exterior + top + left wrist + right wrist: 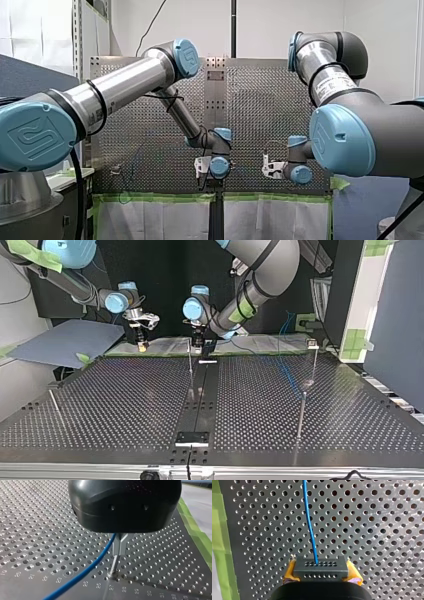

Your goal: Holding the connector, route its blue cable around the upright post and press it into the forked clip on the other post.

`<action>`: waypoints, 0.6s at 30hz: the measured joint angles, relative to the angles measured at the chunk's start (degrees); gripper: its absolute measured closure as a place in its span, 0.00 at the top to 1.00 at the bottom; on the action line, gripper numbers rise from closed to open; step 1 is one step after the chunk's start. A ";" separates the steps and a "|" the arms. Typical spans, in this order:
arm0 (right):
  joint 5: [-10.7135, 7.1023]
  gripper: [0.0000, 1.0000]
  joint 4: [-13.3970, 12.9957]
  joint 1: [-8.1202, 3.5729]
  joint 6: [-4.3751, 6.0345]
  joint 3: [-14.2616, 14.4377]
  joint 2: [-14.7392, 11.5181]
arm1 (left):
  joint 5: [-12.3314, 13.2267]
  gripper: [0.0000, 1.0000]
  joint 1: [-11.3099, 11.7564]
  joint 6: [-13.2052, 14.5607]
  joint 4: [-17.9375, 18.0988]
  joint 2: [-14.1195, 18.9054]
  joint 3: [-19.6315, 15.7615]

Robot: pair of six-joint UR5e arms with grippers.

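Connector (320, 567) in downward-pointing right claw (320, 573)

cable (310, 530): blue, plain
connector (320, 566): dark grey, two rows of small holes on its face
pads (290, 573) of my right gripper (320, 571): yellow
perforated table (374, 517): silver-grey, regular grid of round holes; green tape (219, 535) along its edge
forked clip (120, 545): light grey plastic
arm joint caps (187, 57): light blue
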 joint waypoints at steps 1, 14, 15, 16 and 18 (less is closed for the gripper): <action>0.00 0.00 0.02 0.01 0.00 0.00 0.00 | 0.00 0.02 0.00 0.00 -0.04 0.00 0.00; 0.04 0.00 0.52 0.29 -0.01 0.02 0.00 | -0.05 0.80 0.37 1.23 -1.30 0.00 -0.04; 0.05 0.00 0.54 0.32 -0.02 0.02 0.00 | -0.11 0.87 0.44 1.63 -1.68 0.00 -0.05; 0.06 0.00 0.57 0.35 -0.01 0.02 0.00 | -0.15 0.87 0.48 1.86 -2.00 0.00 -0.04; 0.08 0.00 0.59 0.37 -0.01 0.01 0.00 | -0.17 1.00 0.60 2.17 -2.67 0.00 -0.05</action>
